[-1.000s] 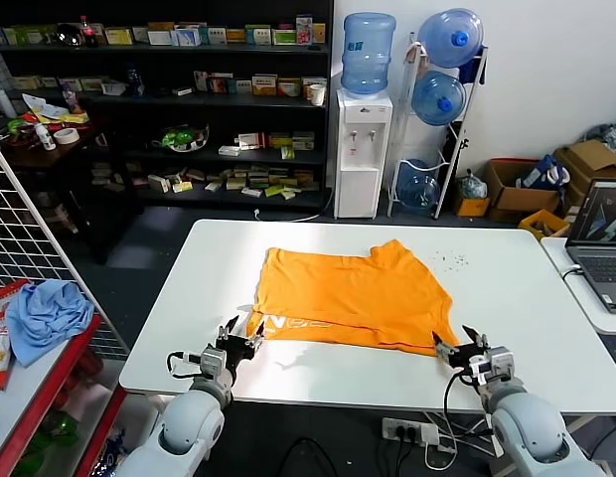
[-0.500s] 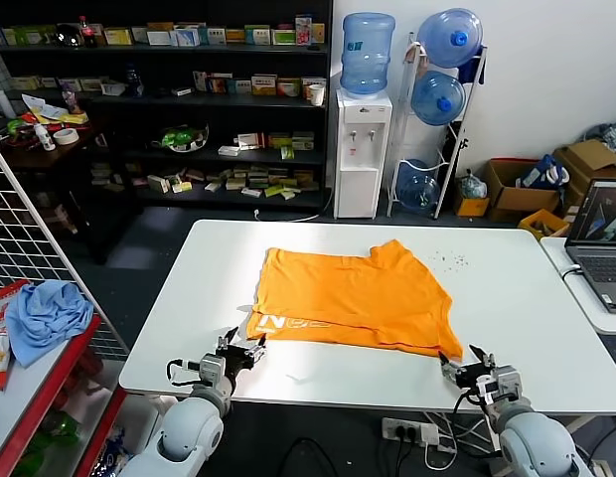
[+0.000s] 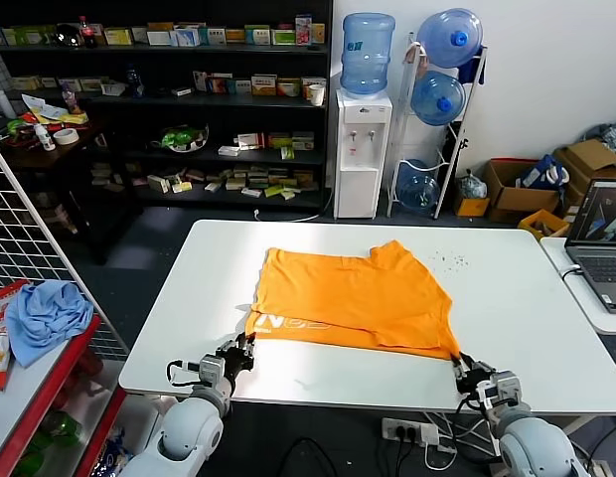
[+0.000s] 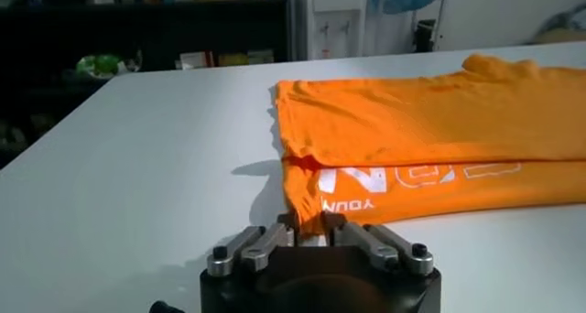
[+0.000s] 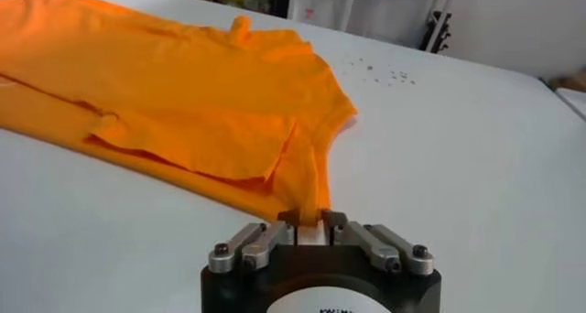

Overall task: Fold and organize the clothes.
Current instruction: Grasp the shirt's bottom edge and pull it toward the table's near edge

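The orange T-shirt (image 3: 353,293) lies on the white table (image 3: 517,298), partly folded, with white lettering along its near left edge. My left gripper (image 3: 240,350) is shut on the shirt's near left corner; in the left wrist view (image 4: 309,223) orange cloth (image 4: 430,132) sits pinched between the fingertips. My right gripper (image 3: 459,367) is shut on the near right corner; in the right wrist view (image 5: 311,218) the shirt (image 5: 183,95) runs down into the closed fingers. Both grippers are low at the table's near edge.
A laptop (image 3: 604,238) stands on a side table at the right. A light blue cloth (image 3: 45,313) lies on a red rack at the left. Shelves, a water dispenser (image 3: 362,149) and bottles stand behind the table.
Both grippers were open beside the near corners and have drawn back toward the table's near edge. They have closed on the corners, and the near right corner is pulled slightly toward me.
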